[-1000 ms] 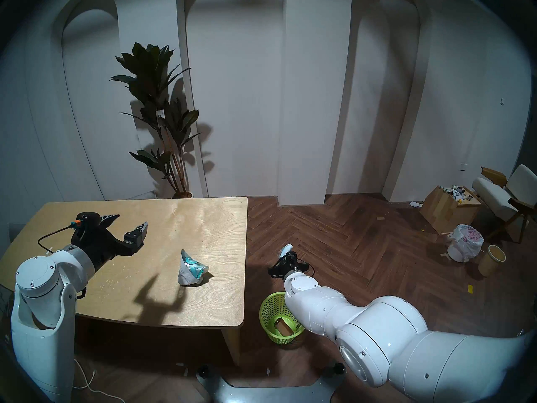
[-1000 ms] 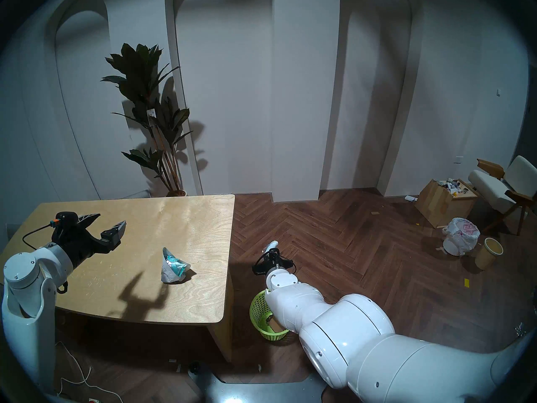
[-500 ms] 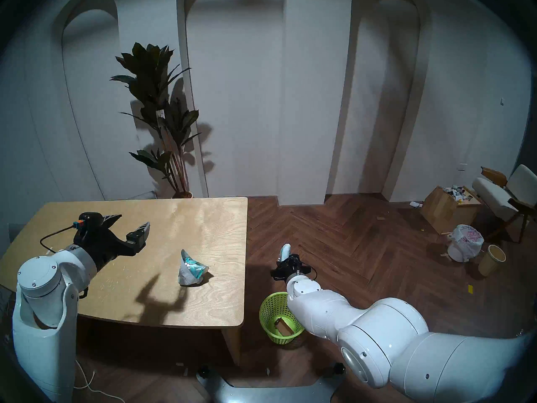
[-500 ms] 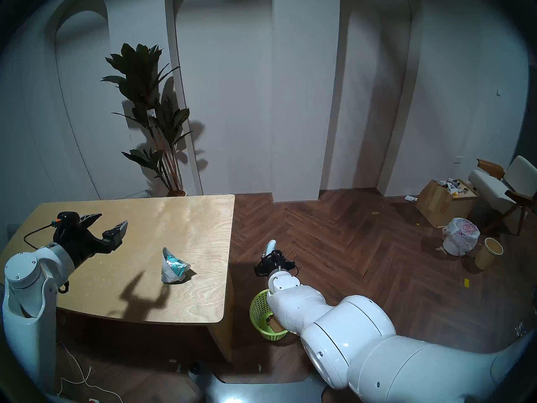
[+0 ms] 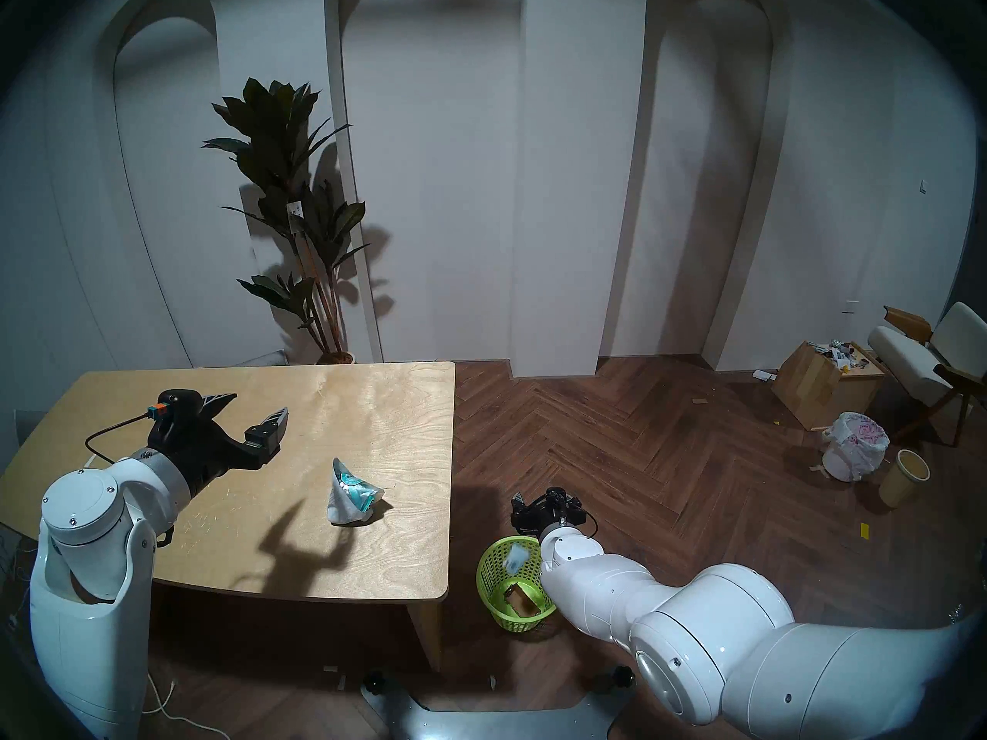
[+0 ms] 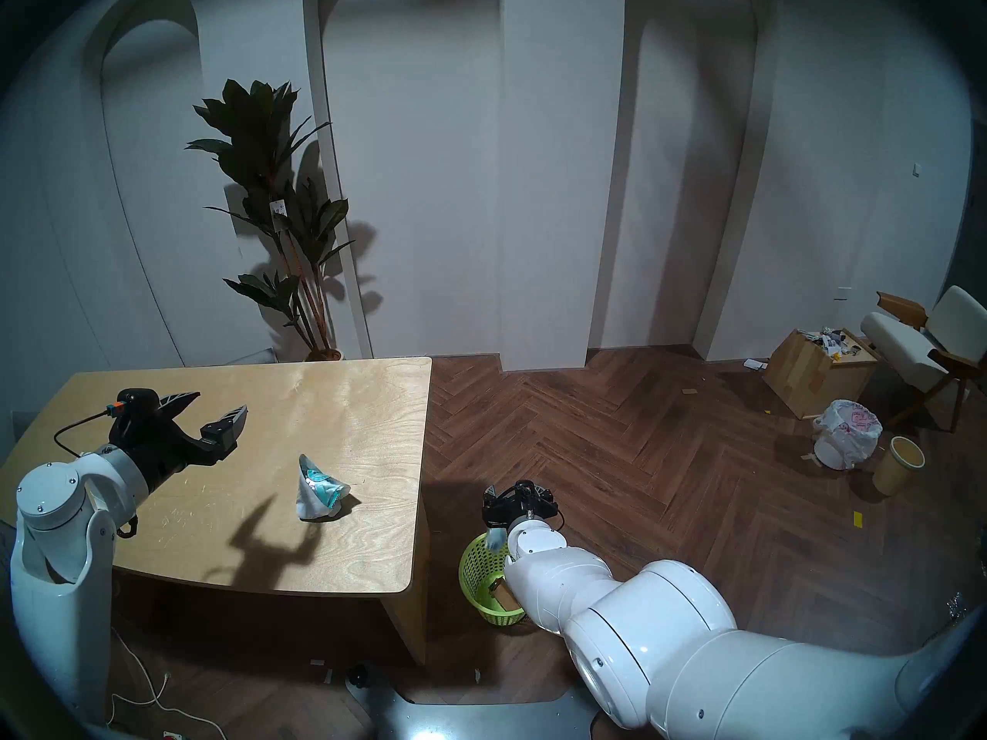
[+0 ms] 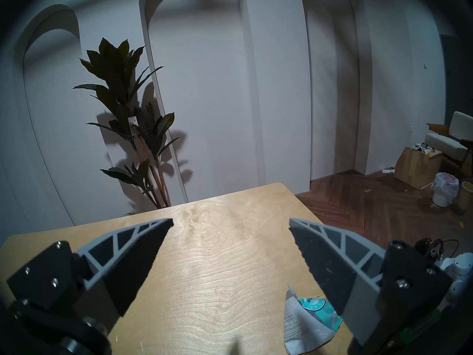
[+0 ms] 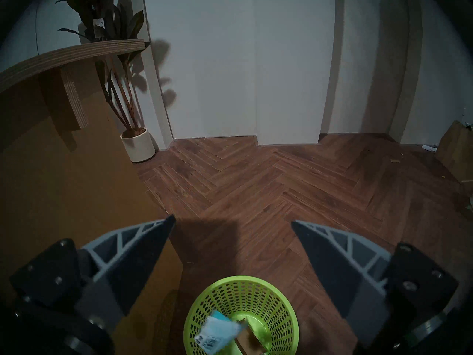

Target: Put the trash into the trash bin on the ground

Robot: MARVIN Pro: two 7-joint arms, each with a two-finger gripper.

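Observation:
The lime-green mesh trash bin (image 5: 488, 573) (image 6: 472, 568) (image 8: 281, 318) stands on the floor just right of the table. My right gripper (image 5: 545, 497) (image 6: 518, 492) (image 8: 233, 221) hangs over its far rim, open and holding nothing. A pale mint packet (image 5: 517, 557) (image 6: 495, 538) (image 8: 217, 331), blurred, is dropping through the bin's mouth. A tan box-like item (image 5: 521, 600) lies at the bin's bottom. The wrinkly silver-white bag with teal print (image 5: 352, 496) (image 6: 319, 492) (image 7: 304, 323) sits on the table. My left gripper (image 5: 256, 407) (image 6: 219, 402) (image 7: 230, 221) hovers open to its left, above the tabletop.
The wooden table (image 5: 374, 402) has its right edge close to the bin. Far right on the floor are a white bin with a bag (image 5: 854, 450), a tan cylinder bin (image 5: 902, 477), a cardboard box (image 5: 822, 386) and a chair (image 5: 929, 354). A potted plant (image 5: 299, 215) stands behind the table.
My right gripper drew back over the green bin and went from shut to open, letting go of the mint packet, which now falls into the bin. The left arm shifted slightly right.

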